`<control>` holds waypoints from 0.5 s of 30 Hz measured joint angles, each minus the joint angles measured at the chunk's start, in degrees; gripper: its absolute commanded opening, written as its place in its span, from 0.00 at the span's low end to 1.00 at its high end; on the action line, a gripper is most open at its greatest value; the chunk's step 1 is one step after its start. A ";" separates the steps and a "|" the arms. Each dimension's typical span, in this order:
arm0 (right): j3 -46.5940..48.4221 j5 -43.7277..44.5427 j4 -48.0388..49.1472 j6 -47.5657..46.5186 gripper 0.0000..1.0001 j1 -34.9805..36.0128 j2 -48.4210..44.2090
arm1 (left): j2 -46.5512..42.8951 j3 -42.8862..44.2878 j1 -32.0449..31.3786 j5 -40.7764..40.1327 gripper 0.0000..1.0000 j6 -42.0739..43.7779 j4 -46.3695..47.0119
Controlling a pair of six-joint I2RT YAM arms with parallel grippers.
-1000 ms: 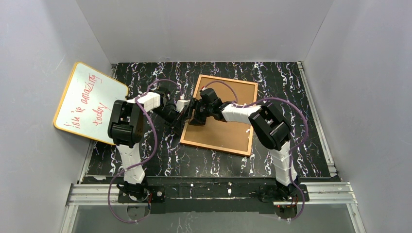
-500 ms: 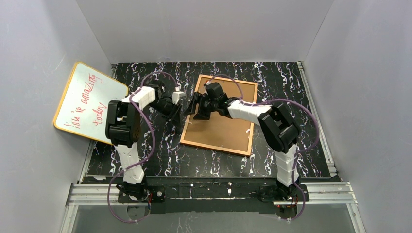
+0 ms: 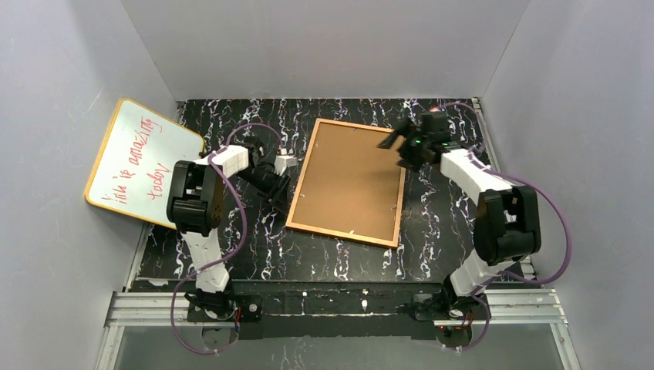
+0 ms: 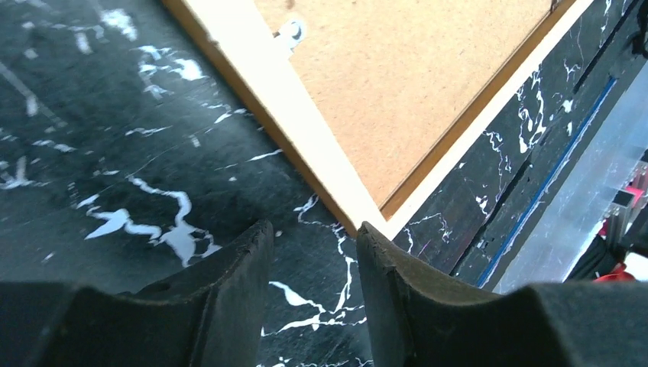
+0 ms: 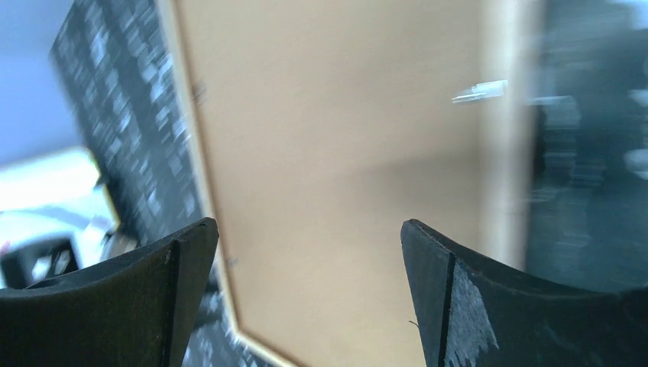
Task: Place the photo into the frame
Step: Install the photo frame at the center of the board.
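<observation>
Frame [image 3: 348, 182], orange-brown wood, lying back-board up at the middle of the black marbled table [image 3: 432, 231]; left gripper [image 4: 313, 233] just off its near-left corner, jaws partly parted, empty; right gripper [image 5: 309, 225] above its far-right corner, jaws wide, empty; yellow-edged whiteboard [image 3: 143, 162] propped far left.

Wooden frame [image 3: 345, 234], matt fibrous backing board [image 3: 348, 183]

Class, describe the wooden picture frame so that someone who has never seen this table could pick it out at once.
Start at the black, white-veined table. Flat in its middle lies the rectangular orange-brown wooden picture frame, brown board back facing up. Unlike the yellow-edged whiteboard with red writing at the left, it is brown and bears no writing.
</observation>
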 measured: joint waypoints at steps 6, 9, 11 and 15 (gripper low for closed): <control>-6.29 7.23 -2.71 -1.05 0.99 -11.74 -1.81 | -0.90 -1.22 -4.09 -0.24 0.43 0.17 1.07; -6.32 7.82 -3.02 -1.68 0.99 -12.63 -0.24 | -0.98 -1.31 -5.42 -0.44 0.42 0.31 1.27; -5.51 7.30 -2.82 -1.86 0.99 -12.48 2.32 | -1.14 -1.46 -5.92 -0.63 0.42 0.50 1.38; -4.09 4.15 -1.18 -1.27 0.99 -12.15 9.38 | -1.77 -2.14 -6.19 -0.72 0.42 1.16 1.95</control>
